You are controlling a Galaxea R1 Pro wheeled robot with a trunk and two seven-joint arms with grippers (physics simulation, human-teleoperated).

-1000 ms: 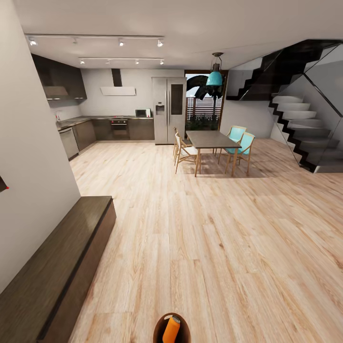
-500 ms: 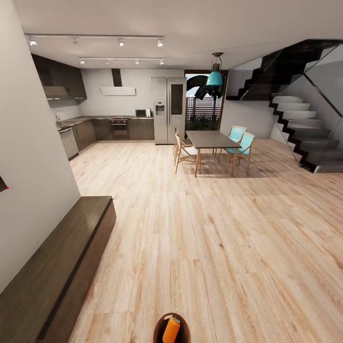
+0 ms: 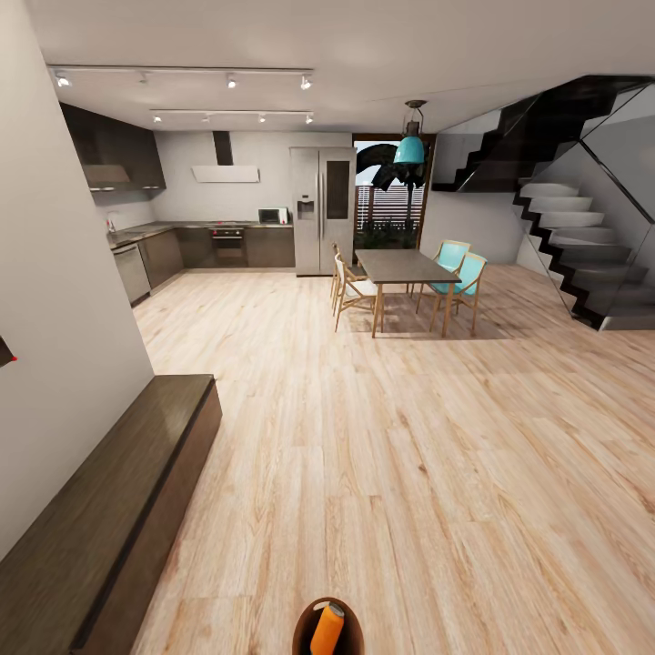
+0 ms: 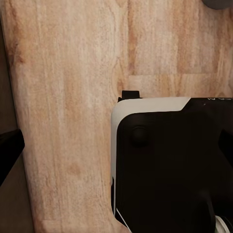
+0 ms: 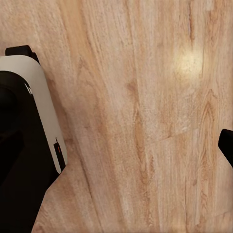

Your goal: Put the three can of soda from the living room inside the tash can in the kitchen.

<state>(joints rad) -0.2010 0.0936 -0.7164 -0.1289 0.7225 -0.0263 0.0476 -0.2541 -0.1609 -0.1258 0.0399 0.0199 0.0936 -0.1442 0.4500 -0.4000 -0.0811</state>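
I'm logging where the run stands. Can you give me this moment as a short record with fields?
place: open wood floor, facing the kitchen
ahead: steel fridge, dining table with chairs
left side: long dark bench along the wall
right side: staircase
carried: nothing; orange soda can lying in the bin, at the head view's lower edge
wrist views: floor and the robot's base

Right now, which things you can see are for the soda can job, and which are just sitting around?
For the job:
- bright orange soda can, lying inside the round brown-tan trash can
- kitchen with dark grey cabinets, far ahead

Just there:
- long dark wooden bench
- grey dining table with turquoise chairs
- black staircase
- steel fridge
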